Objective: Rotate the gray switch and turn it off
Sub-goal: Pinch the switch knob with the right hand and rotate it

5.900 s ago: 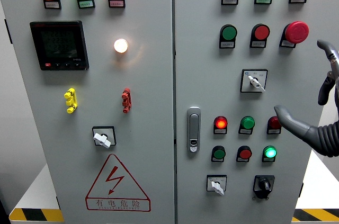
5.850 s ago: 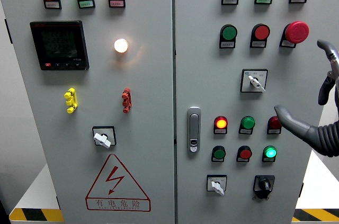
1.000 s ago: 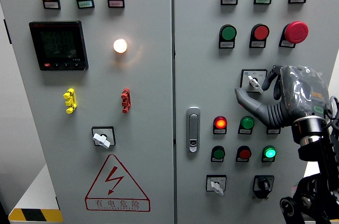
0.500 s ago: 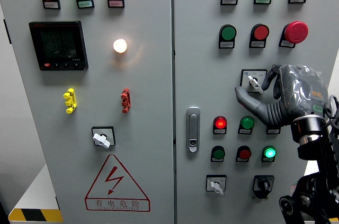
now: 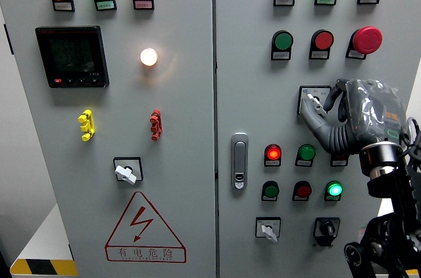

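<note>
Right arm raised, hand at the panel

The right hand sits at about three o'clock in the head view, its arm rising from the lower right corner at roughly five o'clock through a dark jointed forearm and a metal-ringed wrist. The back of the hand is grey under a clear, wrinkled cover and faces the camera. A grey thumb reaches toward ten o'clock, its grey tip pointing up, while dark fingers curl forward from the top of the hand toward nine o'clock. Whether thumb and fingers actually pinch anything cannot be told. Only this one arm shows.
</note>
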`<state>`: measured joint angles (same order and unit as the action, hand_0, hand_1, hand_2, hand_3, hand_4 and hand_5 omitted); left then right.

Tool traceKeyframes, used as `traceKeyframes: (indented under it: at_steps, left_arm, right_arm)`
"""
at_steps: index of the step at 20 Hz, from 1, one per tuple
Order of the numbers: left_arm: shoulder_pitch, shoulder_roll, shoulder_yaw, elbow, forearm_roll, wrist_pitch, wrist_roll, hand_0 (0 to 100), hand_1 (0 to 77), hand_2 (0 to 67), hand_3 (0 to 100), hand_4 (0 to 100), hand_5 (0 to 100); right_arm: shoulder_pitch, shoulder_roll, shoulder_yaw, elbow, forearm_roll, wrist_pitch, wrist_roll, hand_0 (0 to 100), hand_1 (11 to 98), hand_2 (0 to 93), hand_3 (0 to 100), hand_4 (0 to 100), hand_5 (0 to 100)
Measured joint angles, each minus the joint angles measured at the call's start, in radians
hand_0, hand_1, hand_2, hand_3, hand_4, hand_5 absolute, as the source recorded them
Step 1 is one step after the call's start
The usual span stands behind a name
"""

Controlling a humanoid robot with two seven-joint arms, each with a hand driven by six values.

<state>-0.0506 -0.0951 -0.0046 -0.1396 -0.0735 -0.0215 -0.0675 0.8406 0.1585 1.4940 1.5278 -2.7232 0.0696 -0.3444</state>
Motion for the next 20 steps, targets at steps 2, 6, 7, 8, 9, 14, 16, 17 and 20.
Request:
traceKeyframes:
  at_steps: [2,6,7,8,9,14,16,17,20]
  left_arm:
    - [0.000,0.000,0.000,0.000,0.000,0.000,0.000,0,0.0,13.3,18,10,12]
    - [0.000,-0.001,0.000,0.000,0.000,0.000,0.000,0,0.0,13.2,18,10,12]
    - [0.000,-0.001,0.000,0.000,0.000,0.000,0.000,0,0.0,13.2,18,10,12]
    - [0.000,-0.001,0.000,0.000,0.000,0.000,0.000,0,0.0,13.2,18,10,12]
    - [0.000,-0.001,0.000,0.000,0.000,0.000,0.000,0,0.0,13.2,18,10,12]
    - [0.000,0.000,0.000,0.000,0.000,0.000,0.000,0,0.0,13.2,18,10,12]
    - [0.000,0.000,0.000,0.000,0.000,0.000,0.000,0,0.0,13.2,18,10,12]
    - [0.000,0.000,0.000,0.000,0.000,0.000,0.000,0,0.0,13.2,18,10,12]
    - [0.000,0.000,0.000,0.000,0.000,0.000,0.000,0,0.0,13.2,18,10,12]
  right_arm:
    - [0.000,0.0000,0.000,0.000,0.000,0.000,-0.002,55,33.7,74.3,98,97,100]
    - [0.000,0.0003,-0.001,0.000,0.000,-0.001,-0.002,58,34.7,74.4,98,97,100]
    - [0.000,0.0003,-0.001,0.000,0.000,-0.001,-0.002,60,34.9,74.3,98,97,100]
    - [0.000,0.0002,-0.001,0.000,-0.001,-0.001,-0.002,62,34.8,74.4,98,97,100]
    - [0.000,0.0000,-0.001,0.000,-0.001,-0.001,-0.002,63,35.0,74.4,98,98,100]
    - [0.000,0.0000,-0.002,0.001,-0.001,-0.001,-0.009,67,34.7,74.5,98,98,100]
    - [0.000,-0.0001,-0.002,0.002,-0.001,-0.001,-0.011,68,34.5,74.5,98,98,100]
    - [0.000,-0.0002,-0.002,0.002,-0.001,-0.001,-0.012,69,34.3,74.5,98,98,100]
    - [0.000,-0.0002,-0.002,0.003,-0.001,-0.003,-0.012,70,34.0,74.8,98,98,100]
